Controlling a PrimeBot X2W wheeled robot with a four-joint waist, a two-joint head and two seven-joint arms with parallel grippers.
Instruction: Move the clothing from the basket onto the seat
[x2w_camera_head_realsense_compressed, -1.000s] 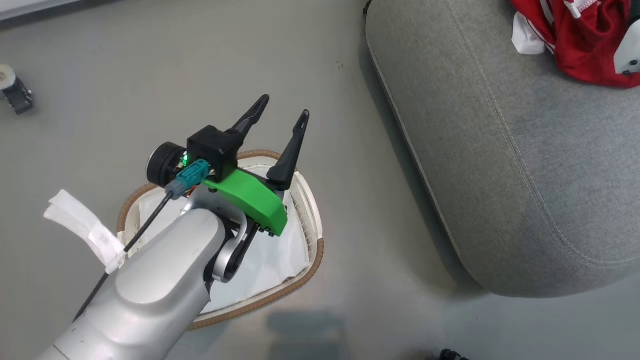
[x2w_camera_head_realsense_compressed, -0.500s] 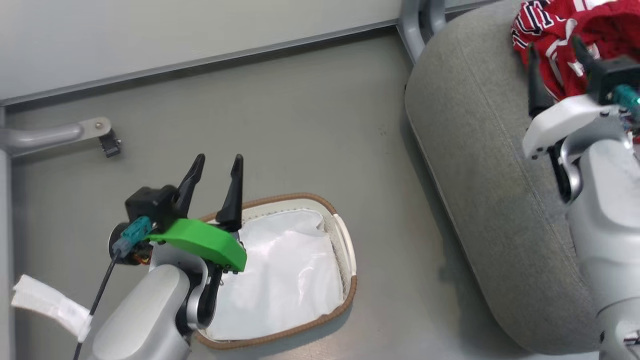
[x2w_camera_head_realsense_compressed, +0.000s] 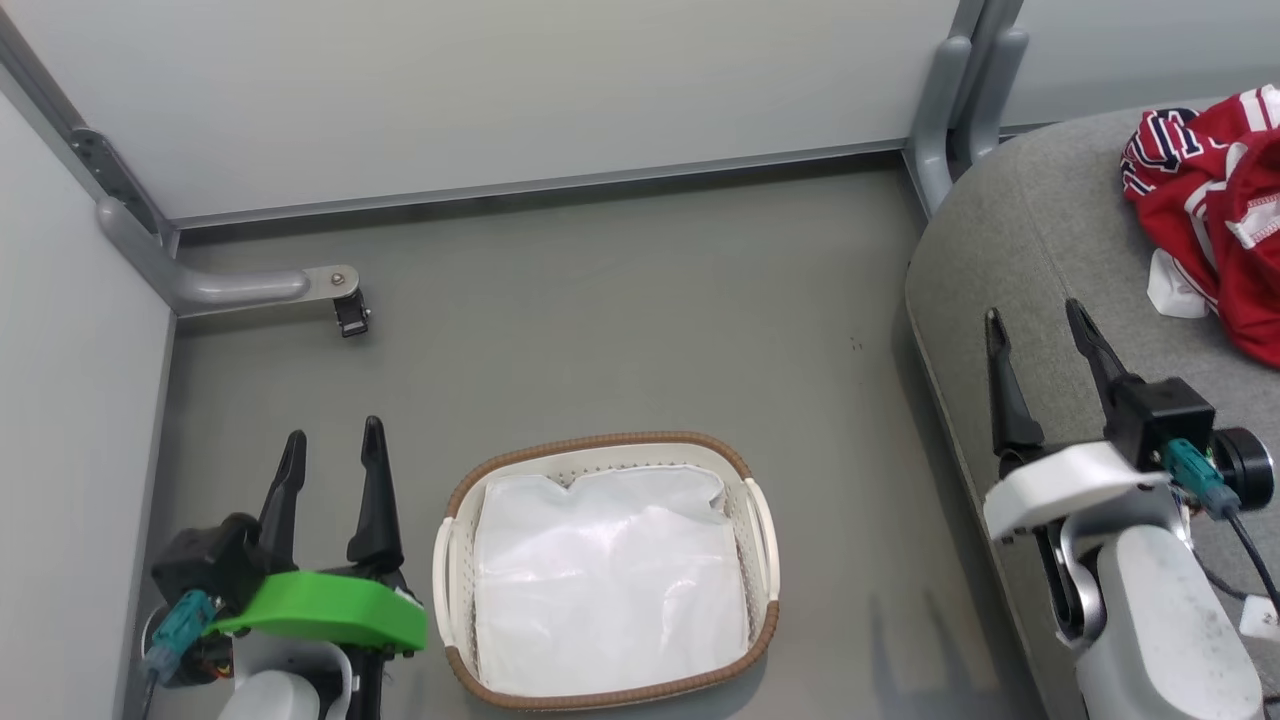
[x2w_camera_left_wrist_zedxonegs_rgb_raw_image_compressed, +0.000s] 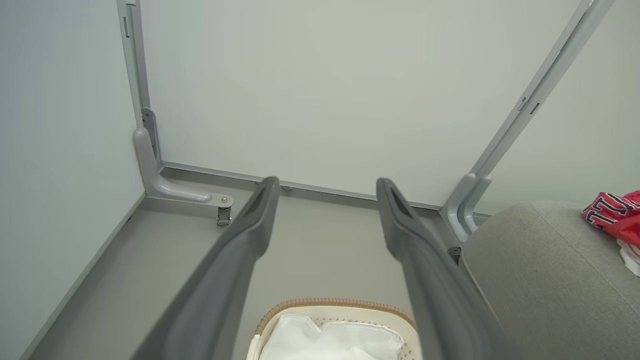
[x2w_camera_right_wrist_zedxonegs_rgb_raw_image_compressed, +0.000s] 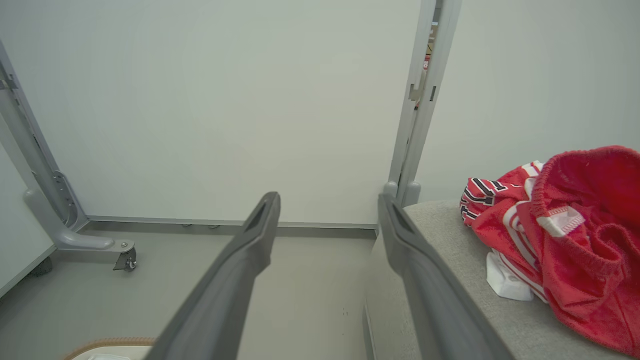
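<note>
Seems the closing step: clothing (x2w_camera_head_realsense_compressed: 1220, 220) heaped on the seat (x2w_camera_head_realsense_compressed: 1040, 260), basket (x2w_camera_head_realsense_compressed: 600, 442) holding just its white liner (x2w_camera_head_realsense_compressed: 610, 580), left end effector (x2w_camera_head_realsense_compressed: 334, 430) and right end effector (x2w_camera_head_realsense_compressed: 1032, 310) both spread and empty; next needs only the arms drawn back and the grippers closed.

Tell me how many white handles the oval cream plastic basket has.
2. One white handle sits on the left side of the oval cream plastic basket, the other on its right side; both fully visible.
</note>
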